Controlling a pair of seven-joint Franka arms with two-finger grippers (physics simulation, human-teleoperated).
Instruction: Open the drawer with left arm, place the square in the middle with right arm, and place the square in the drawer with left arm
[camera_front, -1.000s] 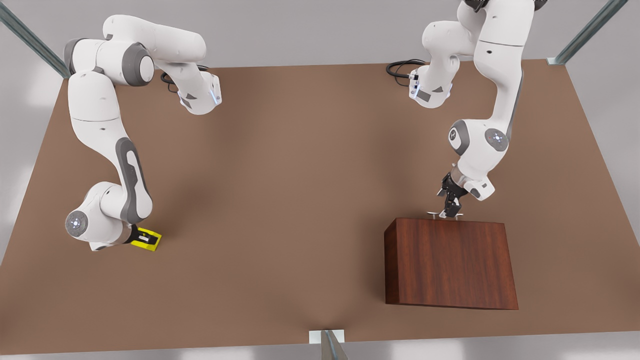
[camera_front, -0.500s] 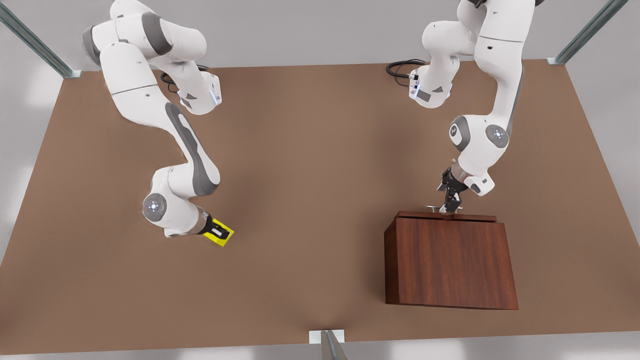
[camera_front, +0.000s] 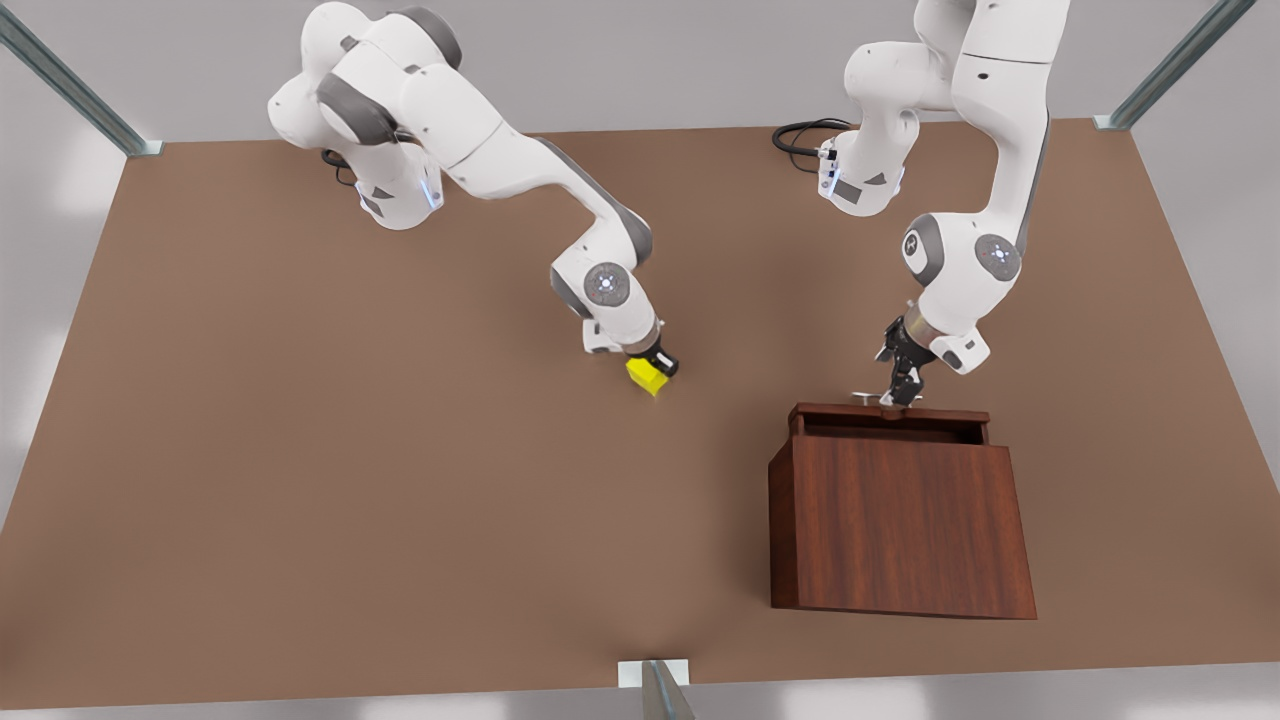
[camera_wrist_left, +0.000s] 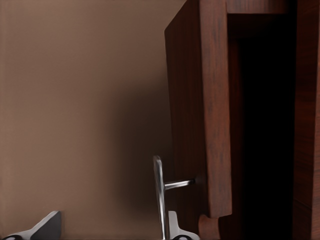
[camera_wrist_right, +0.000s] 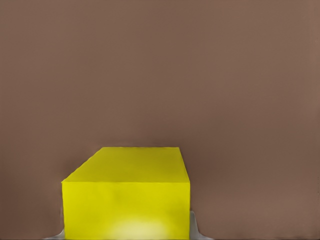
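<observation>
Yellow square (camera_front: 647, 376) clamped in right hand (camera_front: 660, 364)

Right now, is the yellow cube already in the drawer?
No, the yellow cube is held in the right gripper over the table, apart from the drawer.

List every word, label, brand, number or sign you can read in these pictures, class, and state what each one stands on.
None: no readable text stands on anything here.
Small bright yellow cube, held in the right gripper: plain faces.
Dark reddish-brown wooden box and its drawer, pulled partly out by the left gripper on the slim silver bar handle: wood grain alone.
Matte brown tabletop: unmarked.
</observation>
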